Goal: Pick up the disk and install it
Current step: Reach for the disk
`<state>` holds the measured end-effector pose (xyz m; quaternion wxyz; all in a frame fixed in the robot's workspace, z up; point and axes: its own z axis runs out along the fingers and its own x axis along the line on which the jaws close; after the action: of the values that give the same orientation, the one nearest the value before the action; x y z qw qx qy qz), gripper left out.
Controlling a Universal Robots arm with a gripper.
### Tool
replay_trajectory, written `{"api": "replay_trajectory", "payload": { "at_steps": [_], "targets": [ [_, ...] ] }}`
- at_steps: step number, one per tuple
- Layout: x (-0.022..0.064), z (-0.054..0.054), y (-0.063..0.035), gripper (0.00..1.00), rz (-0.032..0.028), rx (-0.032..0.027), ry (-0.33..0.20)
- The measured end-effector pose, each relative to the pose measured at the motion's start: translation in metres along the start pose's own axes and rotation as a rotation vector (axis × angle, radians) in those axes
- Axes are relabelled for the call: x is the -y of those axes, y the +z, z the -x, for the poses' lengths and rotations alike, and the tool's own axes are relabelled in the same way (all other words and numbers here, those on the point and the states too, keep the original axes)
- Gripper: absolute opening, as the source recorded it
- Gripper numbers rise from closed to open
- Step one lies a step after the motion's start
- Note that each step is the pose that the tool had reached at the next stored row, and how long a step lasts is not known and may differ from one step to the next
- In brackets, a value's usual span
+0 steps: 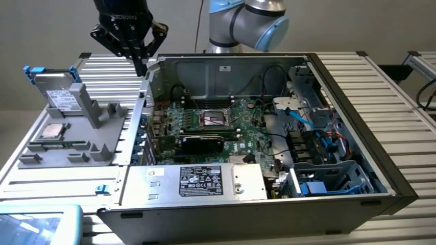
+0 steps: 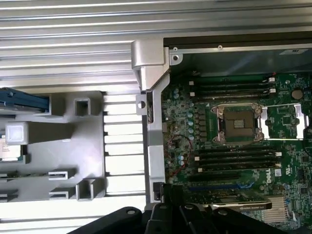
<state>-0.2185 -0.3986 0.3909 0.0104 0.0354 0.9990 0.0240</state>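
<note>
At the exterior view's left, the flat silver blue-framed metal disk (image 1: 60, 94) stands tilted in a grey plastic holder (image 1: 95, 115). Further right, the black gripper (image 1: 141, 69) hangs empty, fingers pressed together, over the open metal computer case's (image 1: 204, 71) edge.

Green motherboard (image 2: 287, 114) with empty CPU socket (image 2: 238, 124), grey holder (image 2: 63, 146), ribbed table (image 2: 63, 39), closed end effector (image 2: 171, 196) near case wall (image 2: 152, 146)

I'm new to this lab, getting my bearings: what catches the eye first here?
The open metal computer case with its green motherboard fills the middle. The black gripper hangs shut above the case's wall on the exterior view's left; farther left, the silver blue-framed disk stands propped in a grey plastic holder.
</note>
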Motion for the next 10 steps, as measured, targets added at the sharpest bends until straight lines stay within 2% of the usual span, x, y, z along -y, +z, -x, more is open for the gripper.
{"api": "replay_trajectory", "payload": {
  "at_steps": [5, 10],
  "targets": [
    [-0.0009, -0.023, 0.0016, 0.11, -0.0013, 0.0, 0.0],
    [-0.0091, -0.046, 0.0034, 0.11, -0.0056, 0.0004, 0.0]
  ]
}}
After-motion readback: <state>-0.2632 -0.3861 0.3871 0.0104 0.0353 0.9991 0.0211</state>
